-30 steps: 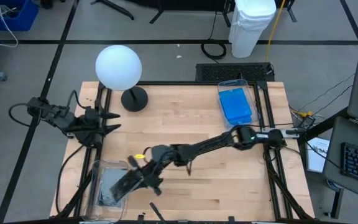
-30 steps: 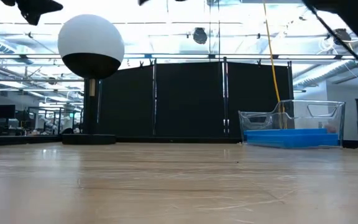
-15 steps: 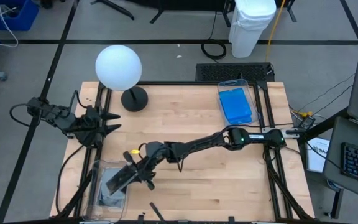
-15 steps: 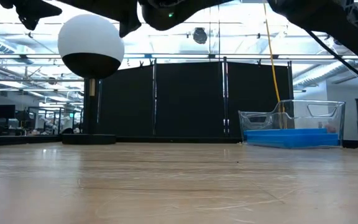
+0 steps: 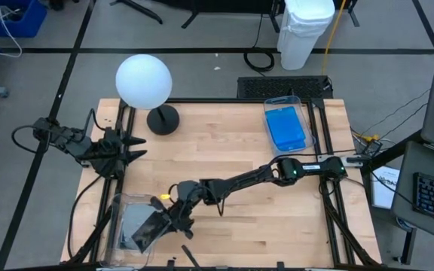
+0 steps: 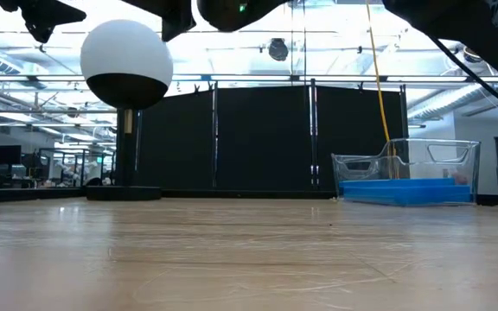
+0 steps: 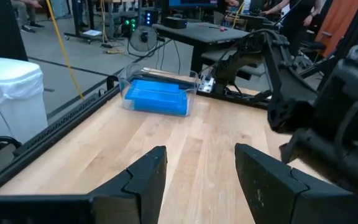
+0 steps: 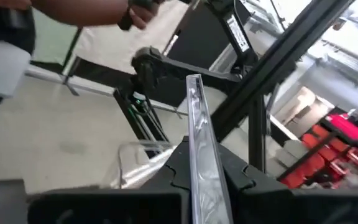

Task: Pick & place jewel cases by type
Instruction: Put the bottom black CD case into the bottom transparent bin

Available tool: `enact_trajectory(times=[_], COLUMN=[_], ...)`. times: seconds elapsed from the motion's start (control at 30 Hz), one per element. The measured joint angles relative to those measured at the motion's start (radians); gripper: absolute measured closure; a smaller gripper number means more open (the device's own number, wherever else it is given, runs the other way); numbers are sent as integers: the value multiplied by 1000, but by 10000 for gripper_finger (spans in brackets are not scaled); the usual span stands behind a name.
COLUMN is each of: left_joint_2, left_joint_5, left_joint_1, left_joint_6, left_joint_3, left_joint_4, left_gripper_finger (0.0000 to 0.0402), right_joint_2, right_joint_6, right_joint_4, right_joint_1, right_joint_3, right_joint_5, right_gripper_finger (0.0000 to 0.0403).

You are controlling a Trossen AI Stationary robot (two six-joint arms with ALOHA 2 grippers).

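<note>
The right arm reaches across the table (image 5: pixel 232 143) toward its front left corner. Right gripper (image 5: pixel 164 223) hangs at the edge of the clear bin (image 5: pixel 119 205) there, clenched on a dark case (image 5: pixel 151 227) that tilts over the bin's near-right rim. In the right wrist view the fingers (image 8: pixel 173 165) pinch that case (image 8: pixel 201 149) edge-on, w/ its thin clear edge running straight up betw. them and the bin wall (image 8: pixel 135 155) just beyond. Pale grey-blue cases (image 5: pixel 130 226) already lie inside this bin, though I can't tell how many.

The left arm waits at the table's left edge, well apart from the bin. Left gripper (image 5: pixel 130 147) points in toward the table, and its fingers (image 7: pixel 148 171) are about half open w/ nothing betw. them.

Blue cases (image 5: pixel 286 126) sit stacked in a second clear bin (image 5: pixel 301 113) at the back right of the table. The low view shows the same blue stack (image 6: pixel 405 190) flat on that bin's floor behind its clear wall (image 6: pixel 452 155). The left wrist view sees the stack (image 7: pixel 157 96) too, across the bare wood.

The white globe lamp (image 5: pixel 143 81) stands on its black base (image 5: pixel 163 119) at the back left, near the left arm. A white bucket (image 5: pixel 305 30) sits on the floor beyond the table's far edge. The right wrist view shows a person's arm (image 8: pixel 86 12) in the room behind.
</note>
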Motion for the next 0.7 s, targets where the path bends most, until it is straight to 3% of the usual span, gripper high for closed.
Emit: enact_trajectory(times=[0.37, 0.5, 0.7], left_joint_2=[55, 137, 230], left_joint_5=[28, 83, 90], left_joint_1=[0, 0, 0], left_joint_6=[-108, -85, -8], left_joint_3=[-17, -44, -44], left_joint_4=[-5, -7, 80], left_gripper_finger=[206, 206, 206], right_joint_2=[0, -80, -209], right_joint_6=[33, 38, 42], right_joint_4=[-40, -218, -633], right_joint_1=[-30, -63, -111], right_joint_3=[-1, -2, 1], right_joint_5=[77, 146, 197], right_gripper_finger=[385, 385, 385])
